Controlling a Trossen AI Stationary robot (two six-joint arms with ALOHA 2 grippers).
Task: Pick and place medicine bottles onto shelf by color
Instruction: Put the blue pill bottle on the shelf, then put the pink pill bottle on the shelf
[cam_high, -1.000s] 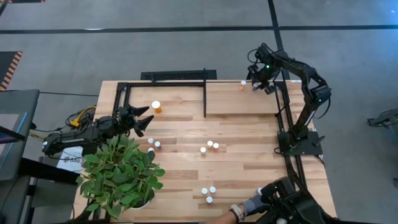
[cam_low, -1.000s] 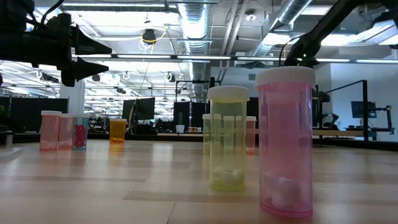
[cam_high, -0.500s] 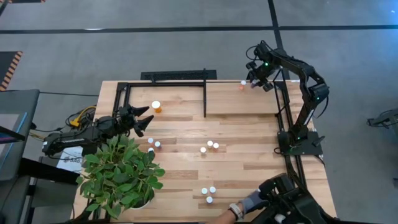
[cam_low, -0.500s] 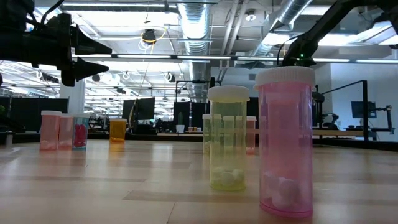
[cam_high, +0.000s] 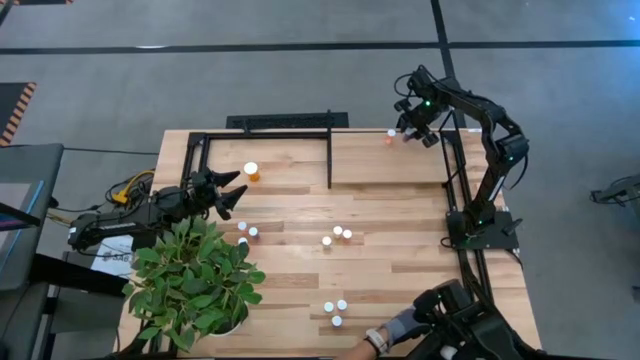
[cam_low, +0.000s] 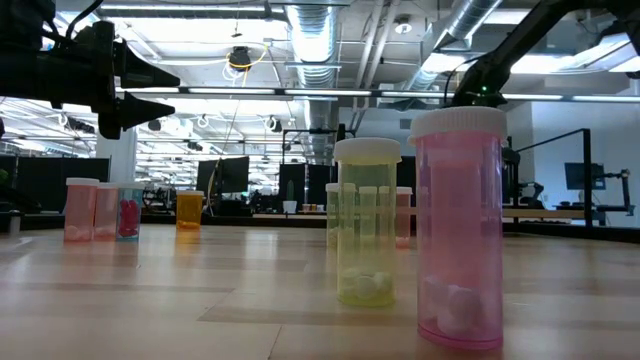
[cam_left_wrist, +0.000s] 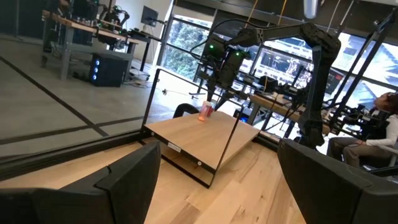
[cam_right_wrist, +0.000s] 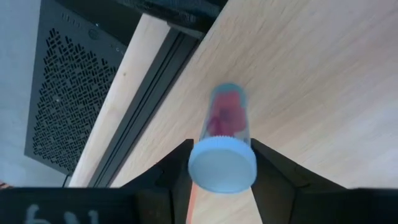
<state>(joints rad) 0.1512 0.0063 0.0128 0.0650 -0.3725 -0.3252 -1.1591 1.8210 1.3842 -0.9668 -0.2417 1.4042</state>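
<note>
Right wrist view alone shows right pincer spread around red vial

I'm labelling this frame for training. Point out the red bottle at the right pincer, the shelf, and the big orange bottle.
red bottle (cam_right_wrist: 222, 163): right wrist view, white cap.
shelf (cam_high: 385, 160): high view, wooden board.
big orange bottle (cam_high: 251, 171): high view, cap top.

Overhead straight down, table-height level across, wrist cameras forward, all sharing the tabletop

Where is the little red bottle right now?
In the high view, the red bottle stands on the shelf near the middle of its far edge, right beside the right gripper.
</note>
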